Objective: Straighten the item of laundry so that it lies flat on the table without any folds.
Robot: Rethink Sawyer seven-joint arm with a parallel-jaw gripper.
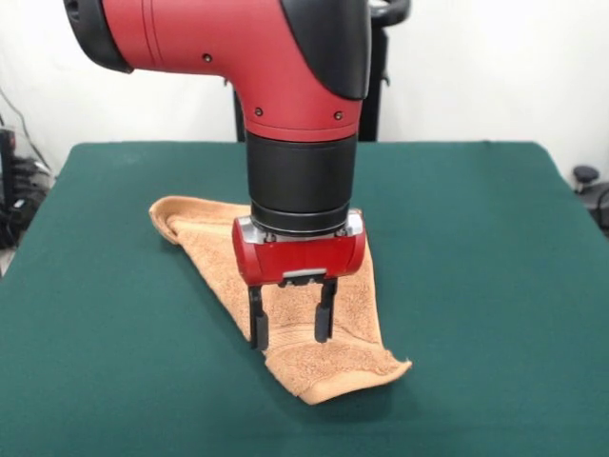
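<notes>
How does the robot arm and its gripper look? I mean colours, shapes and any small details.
The arm is a thick, rounded red shell with black caps and small dark screws. Below it comes a black cylindrical wrist, then a thin silver ring. The gripper has a rounded red body, a small grey plate on its underside and two slim black fingers.

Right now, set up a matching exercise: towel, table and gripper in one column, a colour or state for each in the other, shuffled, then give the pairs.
Things:
1. towel
2. table
3. gripper

Descriptions:
A. dark green, spreads under everything
B. open, pointing down over the cloth
C. orange-tan, lying folded in a rough triangle

Pairs: 1-C, 2-A, 3-B
</notes>
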